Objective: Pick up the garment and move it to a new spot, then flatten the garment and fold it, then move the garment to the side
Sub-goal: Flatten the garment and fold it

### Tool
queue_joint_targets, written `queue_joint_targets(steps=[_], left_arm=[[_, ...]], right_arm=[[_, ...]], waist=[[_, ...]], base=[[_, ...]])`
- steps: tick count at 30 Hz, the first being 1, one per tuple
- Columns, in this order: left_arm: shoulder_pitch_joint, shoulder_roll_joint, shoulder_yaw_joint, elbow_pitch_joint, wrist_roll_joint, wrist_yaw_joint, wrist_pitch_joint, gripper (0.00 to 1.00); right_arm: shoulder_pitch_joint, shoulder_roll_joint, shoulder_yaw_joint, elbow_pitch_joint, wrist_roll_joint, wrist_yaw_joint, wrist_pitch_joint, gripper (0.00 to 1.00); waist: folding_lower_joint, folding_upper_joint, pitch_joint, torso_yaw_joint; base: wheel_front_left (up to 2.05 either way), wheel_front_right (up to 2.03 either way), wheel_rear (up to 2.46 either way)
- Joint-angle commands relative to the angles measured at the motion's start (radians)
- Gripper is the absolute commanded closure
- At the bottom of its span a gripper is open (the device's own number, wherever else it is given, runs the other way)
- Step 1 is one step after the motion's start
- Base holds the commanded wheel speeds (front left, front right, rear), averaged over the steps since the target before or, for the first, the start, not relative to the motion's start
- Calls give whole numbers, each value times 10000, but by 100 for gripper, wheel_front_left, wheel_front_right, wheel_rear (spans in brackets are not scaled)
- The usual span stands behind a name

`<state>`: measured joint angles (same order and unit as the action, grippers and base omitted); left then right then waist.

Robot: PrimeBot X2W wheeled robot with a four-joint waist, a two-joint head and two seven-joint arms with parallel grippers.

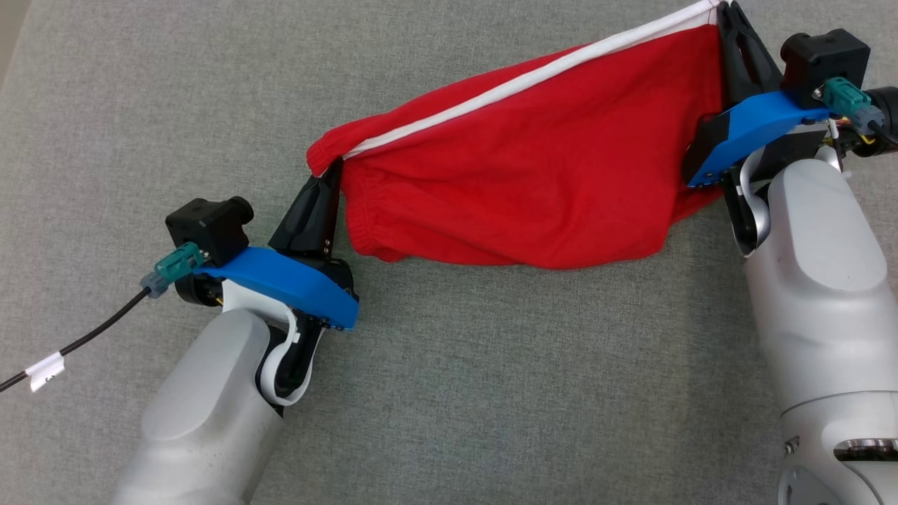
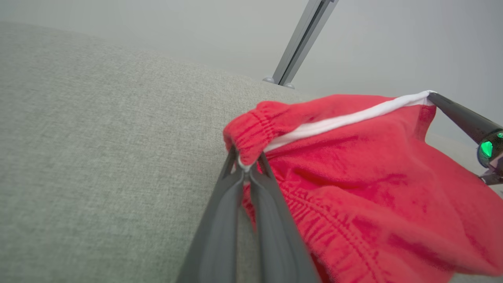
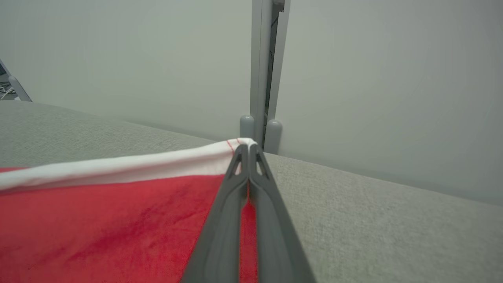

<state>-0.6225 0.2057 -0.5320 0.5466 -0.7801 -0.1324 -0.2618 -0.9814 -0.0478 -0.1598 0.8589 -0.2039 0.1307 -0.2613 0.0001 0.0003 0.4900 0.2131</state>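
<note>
two pairs of jaws are pinched tight on the red garment (image 1: pixel 533 175). the left gripper (image 1: pixel 334 168) clamps its bunched elastic end. the right gripper (image 1: pixel 724 12) clamps the white-trimmed corner, tips cut off at the head view's top edge. the cloth hangs stretched between them over the grey fabric surface (image 1: pixel 491 393); whether its sagging lower edge touches is unclear. a metal post (image 3: pixel 261 59) stands behind.

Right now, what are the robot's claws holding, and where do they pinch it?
The red garment, stretched between them: the left claw pinches its gathered elastic corner, the right claw the far end of its white stripe.
</note>
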Motion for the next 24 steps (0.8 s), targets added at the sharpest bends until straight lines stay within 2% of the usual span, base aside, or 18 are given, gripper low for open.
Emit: queue_joint_targets(steps=[1, 2, 3, 4, 5, 10, 16, 20, 24], left_arm=[[-170, -23, -22, 3, 6, 29, -43, 81], [-164, -30, -43, 5, 4, 29, -43, 51], [-154, -36, -61, 29, 2, 29, -43, 0], [-142, -33, -66, 55, 5, 29, -43, 0], [-142, -21, -53, 74, 57, 29, -43, 0], [174, -33, 368, 122, 444, 29, -43, 0], [837, -148, 996, 103, 1002, 29, -43, 0], [1223, -234, 1381, -60, 1471, 29, -43, 0], [1428, -332, 1596, -148, 1738, 29, -43, 0]], right_arm=[[-195, -54, -54, 62, -72, 2, -43, 100], [-222, -58, -126, 130, -46, 2, -45, 100], [-250, -54, -147, 229, 81, 2, -45, 80], [-276, -48, -106, 269, 142, 3, -47, 22], [-309, -49, -4, 220, 235, 3, -48, 0], [128, -52, 216, 294, 441, 2, -49, 0], [756, -43, 398, 1004, 349, 3, 19, 0], [1185, -55, 193, 1353, 130, 3, 462, 0], [1575, -48, -170, 1717, -211, 2, 1451, 0]], waist=[[-1, -3, 2, 8], [-1, -3, 4, 15], [-1, -3, 0, 24], [-1, -3, -11, 27], [-1, -3, -21, 28], [-1, -3, -218, -23], [-1, -3, -623, -90], [-1, -3, -850, -121], [-1, -3, -973, -128]], base=[[0, 0, 0], [0, 0, 0], [0, 0, 0], [0, 0, 0], [0, 0, 0], [0, 0, 0], [0, 0, 0], [0, 0, 0], [0, 0, 0]])
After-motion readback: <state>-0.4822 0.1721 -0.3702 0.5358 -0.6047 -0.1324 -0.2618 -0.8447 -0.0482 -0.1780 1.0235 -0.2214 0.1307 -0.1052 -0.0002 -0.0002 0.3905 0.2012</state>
